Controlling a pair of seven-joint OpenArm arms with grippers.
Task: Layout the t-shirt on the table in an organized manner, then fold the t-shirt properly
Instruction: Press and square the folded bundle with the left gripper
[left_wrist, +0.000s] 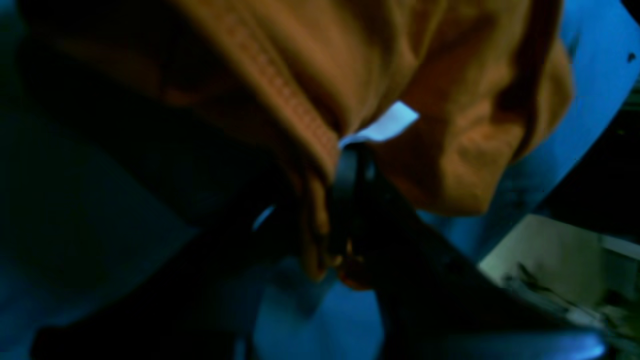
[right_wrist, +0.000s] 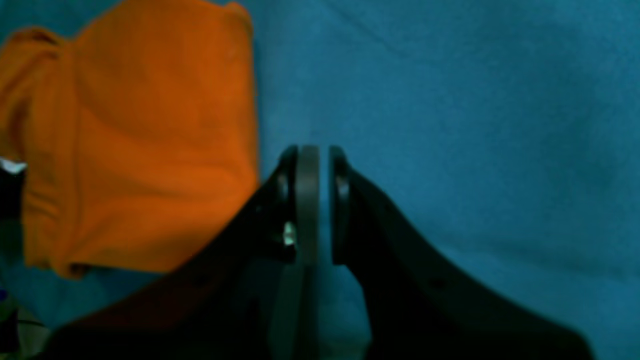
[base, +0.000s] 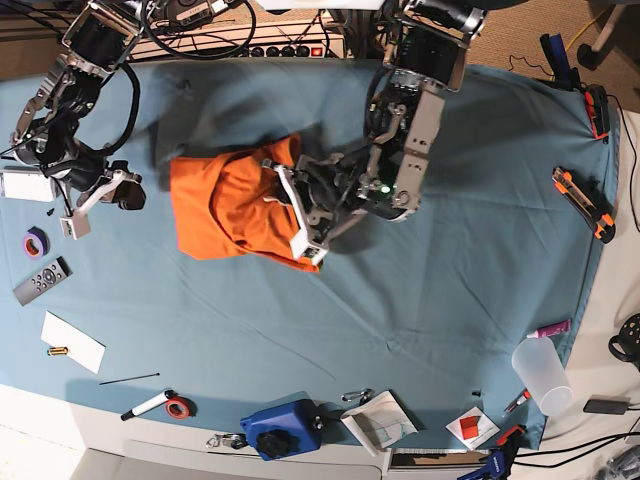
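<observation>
Covering nearly the whole base view, one table (base: 450, 330) lies under a teal-blue cloth, with white edge showing along the near side. On it sits one t-shirt (base: 225, 210), bright orange and bunched into a rumpled heap left of centre, not spread flat. Two arms reach over the cloth. The left gripper (base: 300, 215) is at the heap's right edge, and the left wrist view shows its jaws clenched on a fold of the orange fabric, right beside the single small white tag (left_wrist: 387, 125) at the neck. The right gripper (right_wrist: 319, 200) is apart from the shirt, above bare blue cloth; its jaws stand nearly together with a thin slit between them and nothing in them. Smaller items lie around the table's margins: one blue box (base: 280, 425), one clear plastic cup (base: 540, 372), one grey remote (base: 42, 280).
</observation>
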